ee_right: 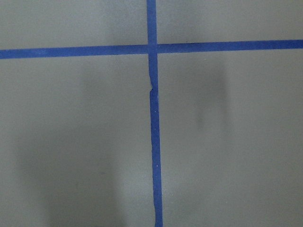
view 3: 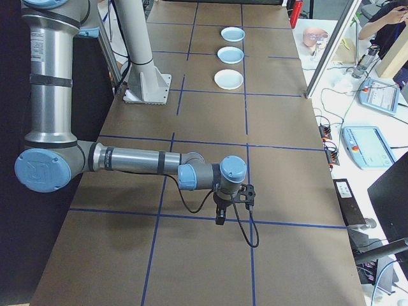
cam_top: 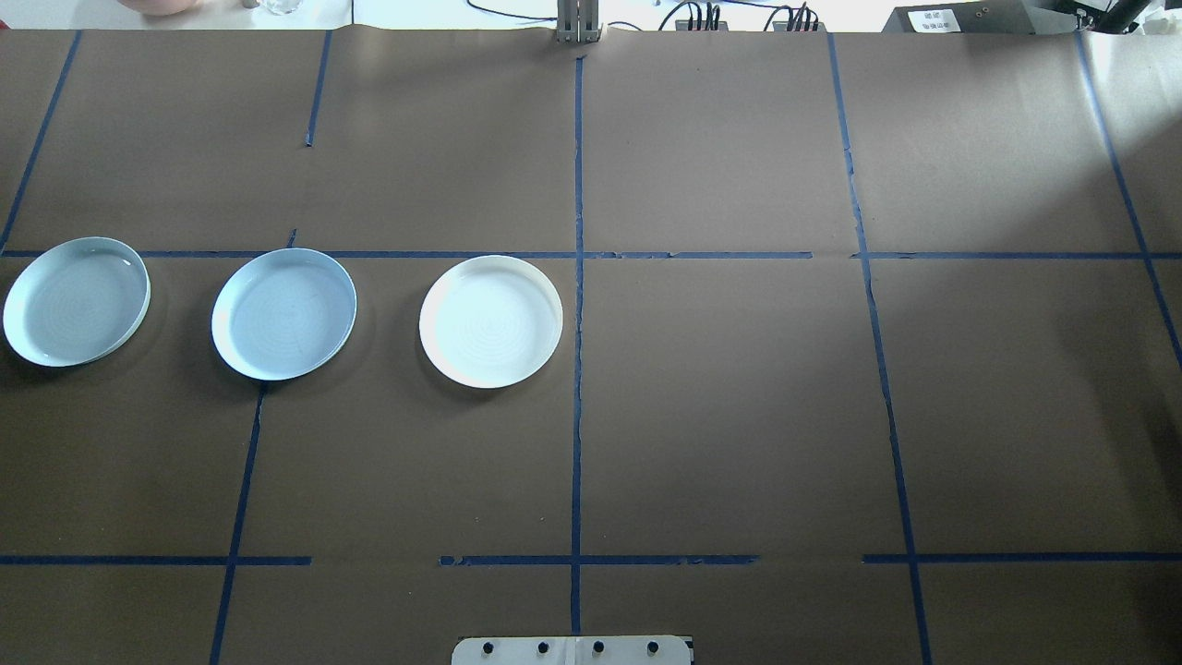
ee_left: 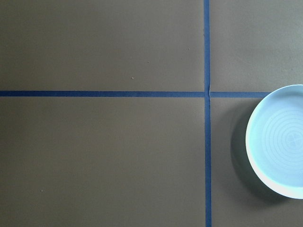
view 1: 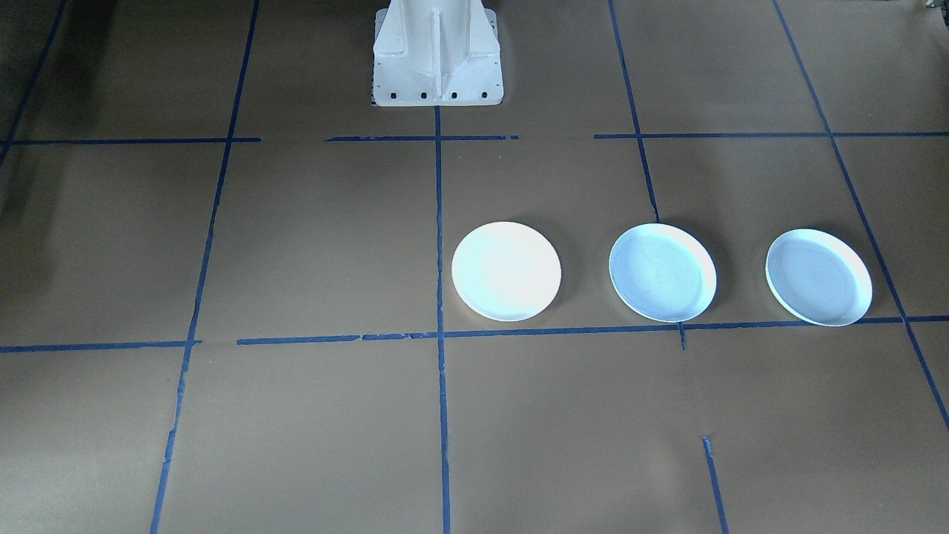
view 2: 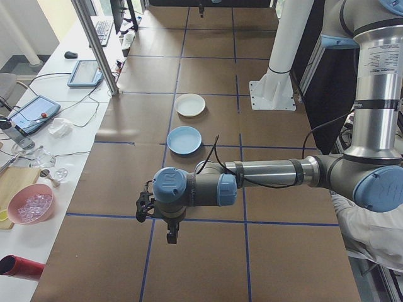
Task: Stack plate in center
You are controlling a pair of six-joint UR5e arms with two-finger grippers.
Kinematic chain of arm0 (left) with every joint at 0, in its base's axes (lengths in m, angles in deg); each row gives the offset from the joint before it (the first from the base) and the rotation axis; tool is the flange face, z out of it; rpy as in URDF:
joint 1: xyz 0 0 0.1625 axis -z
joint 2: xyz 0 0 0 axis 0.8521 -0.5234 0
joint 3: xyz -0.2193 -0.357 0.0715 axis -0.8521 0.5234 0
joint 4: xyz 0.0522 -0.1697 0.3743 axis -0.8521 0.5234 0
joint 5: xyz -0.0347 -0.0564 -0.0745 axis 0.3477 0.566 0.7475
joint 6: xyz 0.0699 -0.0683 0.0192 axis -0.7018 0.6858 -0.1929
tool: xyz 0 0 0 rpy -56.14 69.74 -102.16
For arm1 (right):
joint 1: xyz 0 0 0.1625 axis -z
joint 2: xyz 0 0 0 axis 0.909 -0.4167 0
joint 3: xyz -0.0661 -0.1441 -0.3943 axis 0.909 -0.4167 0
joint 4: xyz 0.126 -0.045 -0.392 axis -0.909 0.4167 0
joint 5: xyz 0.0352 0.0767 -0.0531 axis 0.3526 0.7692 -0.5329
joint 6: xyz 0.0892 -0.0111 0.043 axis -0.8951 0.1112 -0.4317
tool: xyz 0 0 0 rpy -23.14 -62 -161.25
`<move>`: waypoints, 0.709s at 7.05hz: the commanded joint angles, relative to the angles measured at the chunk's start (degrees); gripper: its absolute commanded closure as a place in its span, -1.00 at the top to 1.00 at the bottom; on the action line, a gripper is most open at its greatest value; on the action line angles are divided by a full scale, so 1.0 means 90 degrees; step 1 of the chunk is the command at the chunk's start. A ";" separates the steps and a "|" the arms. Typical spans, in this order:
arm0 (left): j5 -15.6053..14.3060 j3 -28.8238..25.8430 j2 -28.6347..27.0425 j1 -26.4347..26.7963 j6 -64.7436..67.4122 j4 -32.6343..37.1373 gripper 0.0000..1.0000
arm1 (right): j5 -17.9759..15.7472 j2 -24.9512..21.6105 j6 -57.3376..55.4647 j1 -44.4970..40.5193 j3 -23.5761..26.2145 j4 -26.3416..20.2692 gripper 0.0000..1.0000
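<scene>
Three round plates lie in a row on the brown table. The center one (cam_top: 283,314) (view 1: 662,272) (view 3: 231,55) is pale bluish-white with a raised rim and faint rings. A like plate (cam_top: 76,301) (view 1: 818,277) lies at the row's outer end, and a brighter white plate (cam_top: 490,321) (view 1: 506,271) lies nearest the table's midline. The left wrist view catches a pale blue ringed plate (ee_left: 279,142) at its right edge. My left gripper (view 2: 171,236) hangs over the table near the plates; my right gripper (view 3: 220,218) hangs far from them. Whether either is open or shut I cannot tell.
Blue tape lines (cam_top: 577,369) divide the table into squares. The white robot pedestal (view 1: 436,55) stands at the table's robot side. A side bench carries tablets (view 2: 33,112) and a pink bowl (view 2: 30,204). A white sleeve (view 2: 371,234) shows beside the left arm.
</scene>
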 commanded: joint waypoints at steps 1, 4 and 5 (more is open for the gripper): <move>-0.0010 -0.0025 -0.0009 -0.0010 0.0010 -0.0012 1.00 | 0.0000 0.0000 0.0000 0.0007 0.0000 0.0000 1.00; -0.0068 -0.0074 0.0029 -0.0019 0.0010 0.0076 1.00 | 0.0000 0.0000 0.0000 -0.0003 0.0000 0.0000 1.00; -0.0068 -0.0142 0.0030 -0.0097 -0.0009 0.0424 1.00 | 0.0000 0.0000 0.0000 0.0007 -0.0009 0.0000 1.00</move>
